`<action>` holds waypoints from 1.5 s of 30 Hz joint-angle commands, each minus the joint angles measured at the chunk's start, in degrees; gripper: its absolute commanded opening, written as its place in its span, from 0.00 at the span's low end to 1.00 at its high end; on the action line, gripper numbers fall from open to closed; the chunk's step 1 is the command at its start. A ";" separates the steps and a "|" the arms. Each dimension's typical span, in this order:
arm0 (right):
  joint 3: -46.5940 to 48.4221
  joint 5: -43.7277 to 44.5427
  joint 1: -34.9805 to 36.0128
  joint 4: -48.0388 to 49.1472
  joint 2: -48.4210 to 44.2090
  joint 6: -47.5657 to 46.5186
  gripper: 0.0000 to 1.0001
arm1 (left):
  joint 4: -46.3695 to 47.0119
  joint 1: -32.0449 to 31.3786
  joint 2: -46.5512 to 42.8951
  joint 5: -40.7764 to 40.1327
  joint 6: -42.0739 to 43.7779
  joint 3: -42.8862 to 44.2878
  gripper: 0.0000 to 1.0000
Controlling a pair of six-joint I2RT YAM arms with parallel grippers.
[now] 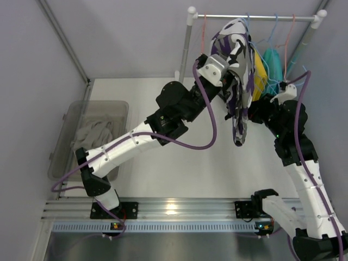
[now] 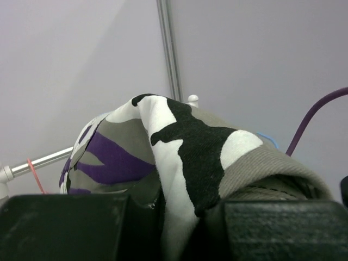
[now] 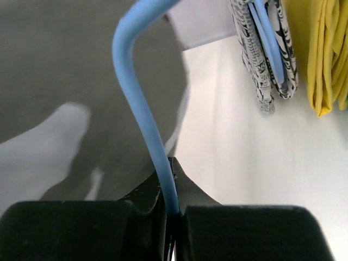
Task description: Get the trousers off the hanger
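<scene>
The left tool (image 2: 182,223) is nearly closed, its pads pinching a fold of the camouflage trousers (image 1: 239,92), white, grey, purple and black, up near the rail (image 1: 255,18). From there most of the cloth hangs down in a long drape above the desk (image 1: 163,163). The right tool (image 3: 173,217) is fully closed on the thin wire of a blue hanger (image 3: 142,109), with blurred grey cloth close beside it that is probably the same trousers. The left pinch takes only a fold, so a hard pull could let the fabric slide out and drop back over the hanger. The wire is slim and smooth and may twist or slip between the right tool's pads. If it does, the hanger could lift off the rail along with the garment instead of staying put. The neighbours crowd in: a yellow garment (image 3: 321,54) and a black-and-white patterned one (image 3: 263,49) hang just beside. A sideways drag might snag their hangers or pull them along. The left arm's purple cable (image 1: 212,125) loops near the hanging cloth and could catch it. At the left of the desk, well apart from all this, stands a translucent bin (image 1: 70,117) holding pale crumpled cloth (image 1: 98,133). What that cloth is cannot be told.
</scene>
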 commanded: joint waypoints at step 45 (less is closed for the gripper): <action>7.91 -1.97 -2.64 0.61 4.03 -4.73 0.00 | 3.78 14.24 -35.27 -14.23 18.97 -7.37 0.00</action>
